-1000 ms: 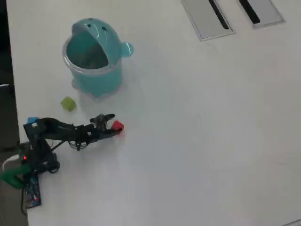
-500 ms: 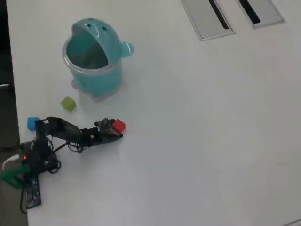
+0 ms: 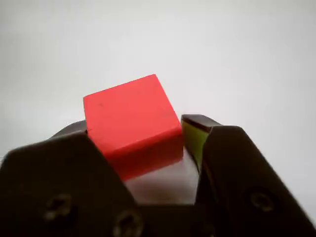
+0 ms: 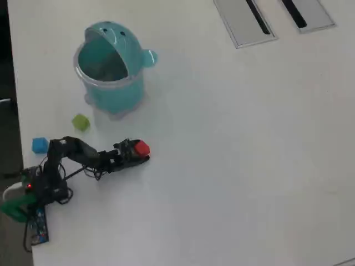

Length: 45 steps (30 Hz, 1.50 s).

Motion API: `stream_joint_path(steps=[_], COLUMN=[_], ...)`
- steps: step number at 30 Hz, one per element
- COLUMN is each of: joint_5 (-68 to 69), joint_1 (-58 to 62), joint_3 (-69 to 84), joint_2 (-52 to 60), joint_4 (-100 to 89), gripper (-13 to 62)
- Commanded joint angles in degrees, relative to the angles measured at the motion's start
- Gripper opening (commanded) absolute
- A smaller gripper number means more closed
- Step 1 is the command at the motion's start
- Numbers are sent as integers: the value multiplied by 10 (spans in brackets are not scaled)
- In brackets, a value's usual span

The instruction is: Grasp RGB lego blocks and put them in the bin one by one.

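Observation:
The red block (image 3: 131, 121) sits askew between the jaws of my gripper (image 3: 143, 143). The black left jaw covers its left side and the right jaw's green pad (image 3: 193, 140) touches its right corner, and the jaws are still closing on it. In the overhead view the gripper (image 4: 135, 153) is low over the table with the red block (image 4: 142, 148) at its tip. The yellow-green block (image 4: 81, 122) and the light blue block (image 4: 39, 145) lie to the left of it. The teal bin (image 4: 111, 91), lid tipped back, stands behind them.
The arm's base (image 4: 33, 191) with its wires is at the table's left edge. Two grey cable hatches (image 4: 272, 16) lie at the far right. White tabletop (image 4: 238, 155) stretches to the right of the gripper.

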Motion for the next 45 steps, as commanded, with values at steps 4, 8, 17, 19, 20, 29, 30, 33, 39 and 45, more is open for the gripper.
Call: stream_joint_path(steps=[4, 8, 17, 19, 20, 29, 30, 33, 39, 45], joint_5=[30, 36, 64, 67, 67, 67, 67, 67, 62, 40], joint_1=[-6, -16, -40, -47, -49, -105, -113, -139, -200, -262], joint_3=[-11, -4, 25, 33, 37, 39, 31, 13, -142, -233], joint_2=[5, 36, 156, 190, 209, 430, 453, 512, 657, 657], joint_4=[-80, -88, -85, -75, -61, 121, 152, 223, 475, 539], gripper=[133, 127, 127, 127, 127, 127, 127, 126, 126, 125])
